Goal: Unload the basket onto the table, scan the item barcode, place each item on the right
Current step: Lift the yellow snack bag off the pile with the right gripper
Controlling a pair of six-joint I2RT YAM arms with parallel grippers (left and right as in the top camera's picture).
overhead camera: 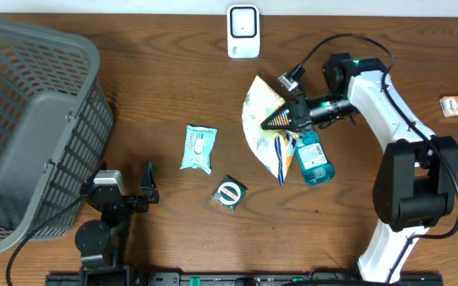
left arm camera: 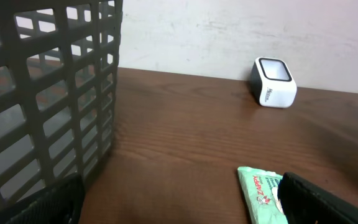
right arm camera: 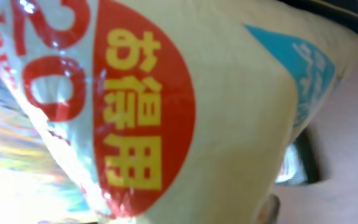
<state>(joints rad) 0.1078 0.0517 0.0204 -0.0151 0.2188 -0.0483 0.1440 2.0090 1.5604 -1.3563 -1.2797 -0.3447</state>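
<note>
Just off table centre, at 5 o'clock from the white scanner [overhead camera: 243, 32], the right gripper [overhead camera: 273, 121] is clamped on the cream snack bag [overhead camera: 254, 107], whose red badge reads "お得用" beside a big "20". The left gripper [overhead camera: 150, 184], down at 7 o'clock, gapes wide holding nothing, with a ZAPPY wipes pack [overhead camera: 198, 148] nearby. The table [overhead camera: 356, 48] is brown wood-grain, and there's a plain white wall [left arm camera: 229, 31] behind.

- The plastic basket [overhead camera: 38, 119] walls off the left side.
- Open tabletop [overhead camera: 157, 79] runs between it and the wipes packet [overhead camera: 198, 148], far to the scanner [overhead camera: 243, 32].
- The snack bag [overhead camera: 259, 131] and blue bottle [overhead camera: 314, 159] crowd centre-right; the bag seemingly blocks the right wrist view.
</note>
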